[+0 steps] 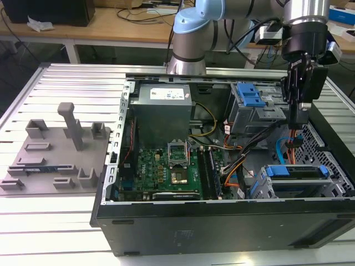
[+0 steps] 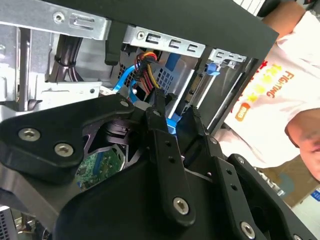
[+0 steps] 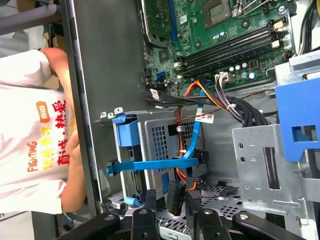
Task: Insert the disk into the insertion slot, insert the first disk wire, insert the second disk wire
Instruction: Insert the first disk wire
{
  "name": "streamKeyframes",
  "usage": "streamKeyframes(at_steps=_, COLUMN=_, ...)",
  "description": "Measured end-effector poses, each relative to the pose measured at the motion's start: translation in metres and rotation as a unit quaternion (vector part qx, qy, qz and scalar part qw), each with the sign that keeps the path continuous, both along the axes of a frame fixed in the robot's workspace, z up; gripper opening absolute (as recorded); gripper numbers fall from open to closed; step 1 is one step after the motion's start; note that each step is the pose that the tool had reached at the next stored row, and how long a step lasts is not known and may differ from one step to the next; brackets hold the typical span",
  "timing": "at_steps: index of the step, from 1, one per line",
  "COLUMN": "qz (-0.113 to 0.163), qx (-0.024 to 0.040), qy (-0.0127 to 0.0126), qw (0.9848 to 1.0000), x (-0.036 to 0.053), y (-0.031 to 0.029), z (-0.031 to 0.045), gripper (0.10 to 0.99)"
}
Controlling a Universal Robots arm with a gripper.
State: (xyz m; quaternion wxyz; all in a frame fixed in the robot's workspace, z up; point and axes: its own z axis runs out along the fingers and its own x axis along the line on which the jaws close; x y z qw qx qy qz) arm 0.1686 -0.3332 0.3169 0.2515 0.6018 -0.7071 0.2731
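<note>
A black sheet-metal computer case lies open across the centre and lower right of the exterior view, on a ribbed silver aluminium table. A grey plastic fixture plate rests on the table to the left of the case. Inside the case, a grey boxy power supply sits at upper centre, with a green motherboard below it. A tall grey metal bay stands at upper right. At lower right, the silver blue-framed disk sits in the grey perforated insertion slot (orange and blue wires run between the two). The black gripper hangs just above those wires.
</note>
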Motion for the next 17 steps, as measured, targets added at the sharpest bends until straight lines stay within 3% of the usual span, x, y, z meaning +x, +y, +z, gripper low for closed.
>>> streamKeyframes(at_steps=1, qz=-0.001, qx=-0.0042, qy=-0.0031, qw=1.0000, x=-0.0006, y=0.0005, z=-0.0005, gripper=0.365)
streamKeyframes(at_steps=2, qz=-0.002, qx=-0.0047, qy=-0.0091, qw=0.9999, x=-0.0014, y=0.0014, z=-0.0013, gripper=0.365)
streamKeyframes(at_steps=4, qz=-0.002, qx=-0.0046, qy=-0.0137, qw=0.9999, x=-0.0022, y=0.0024, z=-0.0022, gripper=0.365)
streamKeyframes(at_steps=5, qz=-0.003, qx=-0.0047, qy=-0.0174, qw=0.9998, x=-0.0028, y=0.0033, z=-0.0029, gripper=0.365)
streamKeyframes(at_steps=7, qz=-0.008, qx=-0.0047, qy=-0.0215, qw=0.9997, x=-0.0035, y=0.0044, z=-0.0045, gripper=0.365)
streamKeyframes(at_steps=17, qz=-0.021, qx=-0.0060, qy=-0.0222, qw=0.9995, x=-0.0030, y=0.0063, z=-0.0077, gripper=0.365)
